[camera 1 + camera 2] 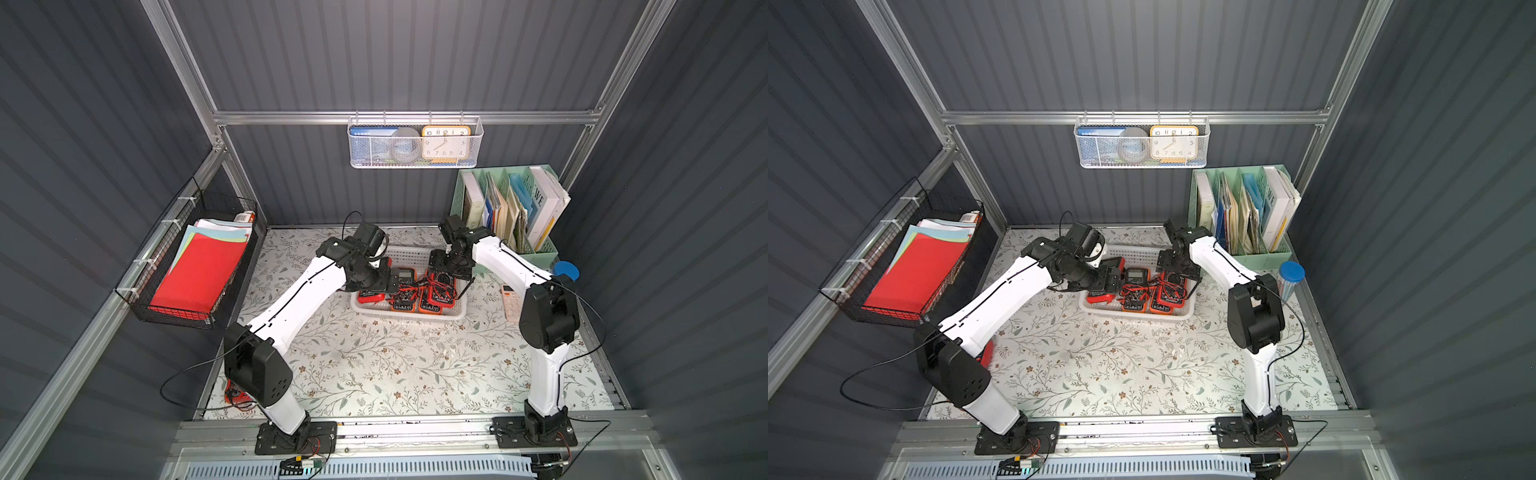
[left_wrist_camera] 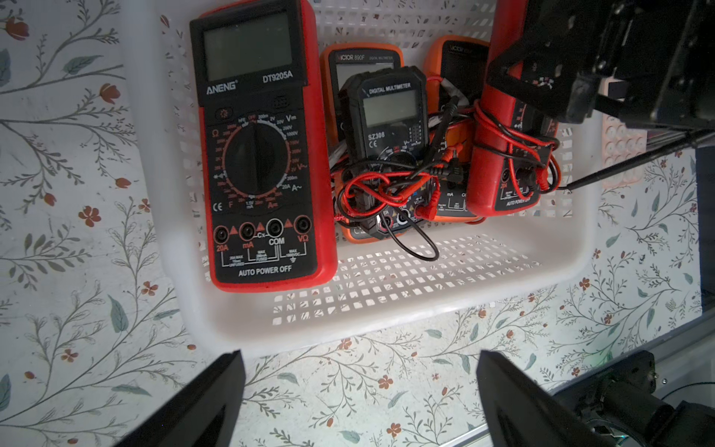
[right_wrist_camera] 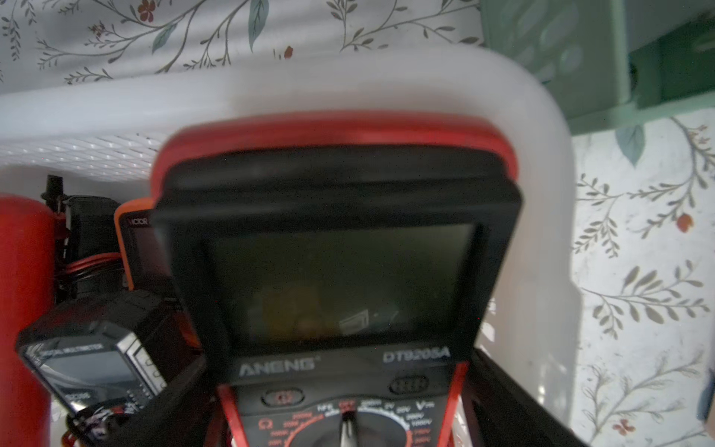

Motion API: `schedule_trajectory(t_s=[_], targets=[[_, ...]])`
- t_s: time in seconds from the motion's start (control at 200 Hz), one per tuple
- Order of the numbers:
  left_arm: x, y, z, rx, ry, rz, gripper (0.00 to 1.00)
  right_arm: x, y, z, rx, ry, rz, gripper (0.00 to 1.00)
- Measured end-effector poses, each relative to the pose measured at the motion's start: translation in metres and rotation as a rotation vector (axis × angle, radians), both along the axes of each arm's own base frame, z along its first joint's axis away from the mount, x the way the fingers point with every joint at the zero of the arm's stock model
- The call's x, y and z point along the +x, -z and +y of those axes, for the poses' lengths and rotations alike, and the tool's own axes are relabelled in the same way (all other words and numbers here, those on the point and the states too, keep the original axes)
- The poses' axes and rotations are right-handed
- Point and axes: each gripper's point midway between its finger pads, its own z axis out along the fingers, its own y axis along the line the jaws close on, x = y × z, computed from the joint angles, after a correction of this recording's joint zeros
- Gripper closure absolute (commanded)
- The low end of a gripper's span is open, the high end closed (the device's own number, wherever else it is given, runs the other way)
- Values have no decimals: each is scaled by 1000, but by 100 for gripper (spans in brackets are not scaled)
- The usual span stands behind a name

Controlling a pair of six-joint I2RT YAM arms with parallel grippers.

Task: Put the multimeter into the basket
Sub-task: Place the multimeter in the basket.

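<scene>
The white perforated basket (image 1: 409, 316) (image 1: 1138, 316) (image 2: 387, 325) (image 3: 271, 89) sits at the back middle of the table and holds several multimeters tangled in red and black leads. A red ANENG multimeter (image 3: 340, 271) (image 1: 442, 286) (image 2: 499, 162) rests at its right end, tilted against the others. My right gripper (image 3: 340, 394) (image 1: 446, 276) straddles this multimeter, open, with a sliver of white showing beside one finger. My left gripper (image 2: 360, 360) (image 1: 390, 278) hovers open and empty at the basket's left end. Another red multimeter (image 1: 235, 395) lies near the left arm's base, mostly hidden.
A black probe (image 1: 467, 289) sticks out over the basket's right rim. A green file holder (image 1: 507, 212), a blue-lidded tube (image 1: 566, 271) and a calculator (image 1: 511, 301) stand at the right. A black wire basket of papers (image 1: 195, 270) and a mesh basket with a clock (image 1: 415, 143) hang on the walls.
</scene>
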Motion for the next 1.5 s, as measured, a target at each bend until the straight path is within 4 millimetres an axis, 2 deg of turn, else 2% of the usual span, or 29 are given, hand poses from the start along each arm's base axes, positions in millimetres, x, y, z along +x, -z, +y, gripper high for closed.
schedule_trajectory(t_s=[0.15, 0.355, 0.635, 0.75, 0.846, 0.981, 1.091, 1.171, 1.251, 1.356, 1.501], targets=[[0, -1, 0, -2, -4, 0, 1, -2, -1, 4, 6, -9, 6, 1], [0, 0, 3, 9, -12, 1, 1, -2, -13, 9, 30, -18, -13, 1], [0, 1, 6, 24, -27, -1, 1, 0, -62, 14, 79, -30, -117, 1], [2, 1, 13, 54, -55, -12, 1, -2, -72, 17, 102, -38, -131, 1], [0, 4, 26, 98, -103, -29, 1, -8, -79, 22, 132, -55, -137, 1], [-20, 5, 63, 188, -201, -56, 1, -34, -99, 38, 178, -112, -168, 1], [-46, 10, 95, 249, -281, -60, 1, -68, -118, 60, 231, -186, -205, 1], [-64, 20, 116, 292, -334, -39, 1, -93, -122, 74, 269, -230, -218, 1], [-81, 34, 136, 350, -385, -5, 1, -116, -115, 82, 299, -257, -207, 1], [-101, 47, 162, 427, -453, 38, 1, -143, -92, 88, 318, -264, -167, 1], [-117, 46, 193, 509, -550, 48, 1, -171, -59, 99, 320, -282, -98, 1]])
